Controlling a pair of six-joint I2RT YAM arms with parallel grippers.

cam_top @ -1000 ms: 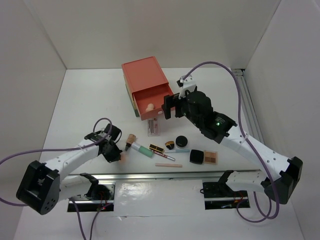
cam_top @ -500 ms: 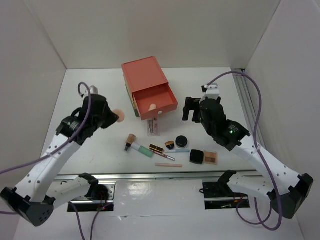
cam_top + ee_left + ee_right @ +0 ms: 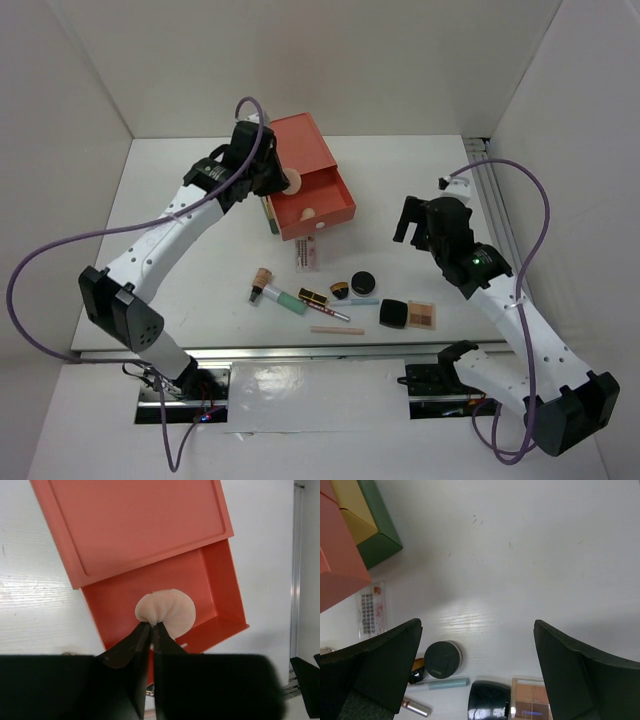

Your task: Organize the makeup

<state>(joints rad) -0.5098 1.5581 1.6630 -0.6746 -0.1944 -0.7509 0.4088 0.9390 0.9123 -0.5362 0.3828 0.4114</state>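
Note:
My left gripper [image 3: 283,183] is shut on a peach sponge puff [image 3: 167,611] and holds it over the open orange drawer [image 3: 220,580]. A second peach puff [image 3: 311,213] lies in that drawer. On the table in front lie a mint-green tube [image 3: 285,299], a lipstick [image 3: 313,297], a round black compact [image 3: 362,282], a black square case [image 3: 393,313] with an eyeshadow palette [image 3: 422,313], and a thin pink pencil [image 3: 337,330]. My right gripper [image 3: 415,222] is open and empty, above the table right of the drawer. The compact [image 3: 442,659] shows below its jaws [image 3: 476,626].
The orange-yellow-green drawer box [image 3: 290,150] stands at the back centre. A clear card of lashes [image 3: 307,252] lies just in front of the drawer. A pale blue pencil [image 3: 442,683] lies by the compact. White walls close in the left, right and back.
My left arm has swung from the front left up to the drawer box, carrying the puff. My right gripper has drawn back to the right, away from the drawer front.

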